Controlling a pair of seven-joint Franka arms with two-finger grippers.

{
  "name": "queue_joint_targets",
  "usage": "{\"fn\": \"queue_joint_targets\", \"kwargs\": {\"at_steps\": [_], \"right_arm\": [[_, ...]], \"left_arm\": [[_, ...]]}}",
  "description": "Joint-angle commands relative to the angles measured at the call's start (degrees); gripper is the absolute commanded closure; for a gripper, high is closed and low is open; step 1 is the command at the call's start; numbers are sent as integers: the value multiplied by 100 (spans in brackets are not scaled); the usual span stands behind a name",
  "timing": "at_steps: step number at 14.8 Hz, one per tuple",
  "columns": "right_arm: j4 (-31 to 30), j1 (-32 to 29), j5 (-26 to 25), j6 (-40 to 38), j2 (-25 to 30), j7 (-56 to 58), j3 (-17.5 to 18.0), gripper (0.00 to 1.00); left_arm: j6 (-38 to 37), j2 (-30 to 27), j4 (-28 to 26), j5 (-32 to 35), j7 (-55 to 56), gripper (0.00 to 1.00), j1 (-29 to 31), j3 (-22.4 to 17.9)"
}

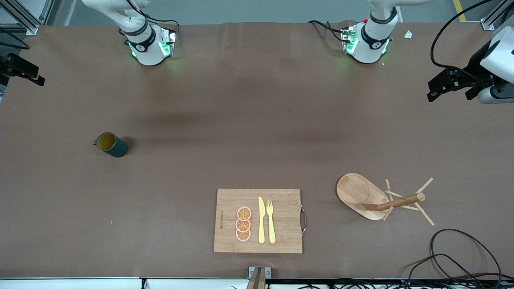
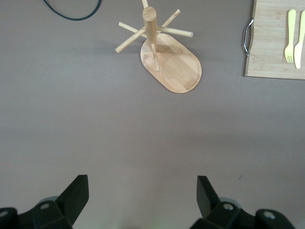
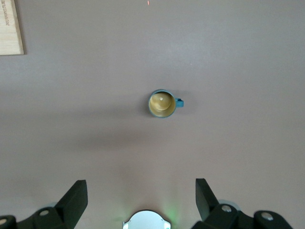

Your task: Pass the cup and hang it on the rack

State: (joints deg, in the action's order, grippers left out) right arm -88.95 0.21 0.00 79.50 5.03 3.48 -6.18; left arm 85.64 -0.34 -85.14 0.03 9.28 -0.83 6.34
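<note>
The dark teal cup [image 1: 111,144] stands upright on the brown table toward the right arm's end, its yellow-brown inside showing. My right gripper [image 3: 141,195] hangs open and empty high over the table near its own base, with the cup [image 3: 162,103] well below and apart from it. The wooden rack [image 1: 377,198] stands on its oval base toward the left arm's end, nearer the front camera. My left gripper [image 2: 143,195] is open, empty and high above bare table, far from the rack [image 2: 164,52]. Both hands show in the front view.
A wooden cutting board [image 1: 259,220] with a metal handle holds orange slices, a yellow knife and a yellow fork, between cup and rack and nearer the front camera. Black cables [image 1: 453,257] lie by the front edge near the rack. The arm bases [image 1: 150,46] stand along the back.
</note>
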Motion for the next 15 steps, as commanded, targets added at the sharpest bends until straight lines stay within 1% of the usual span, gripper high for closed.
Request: {"fn": "queue_joint_targets", "kwargs": {"at_steps": [1,5,15], "right_arm": [[-202,-82,123,101,200,56,21,0],[-202,-82,228,101,227,100,-119,0],[-202,-21,176,83,262,135,-93,0]], "left_arm": [[22,42,103,-117,-120,0,39,-10],[23,42,103,-100,-137,0,48,-10],[23,42,103,-82,-199,0,66,-1]]}}
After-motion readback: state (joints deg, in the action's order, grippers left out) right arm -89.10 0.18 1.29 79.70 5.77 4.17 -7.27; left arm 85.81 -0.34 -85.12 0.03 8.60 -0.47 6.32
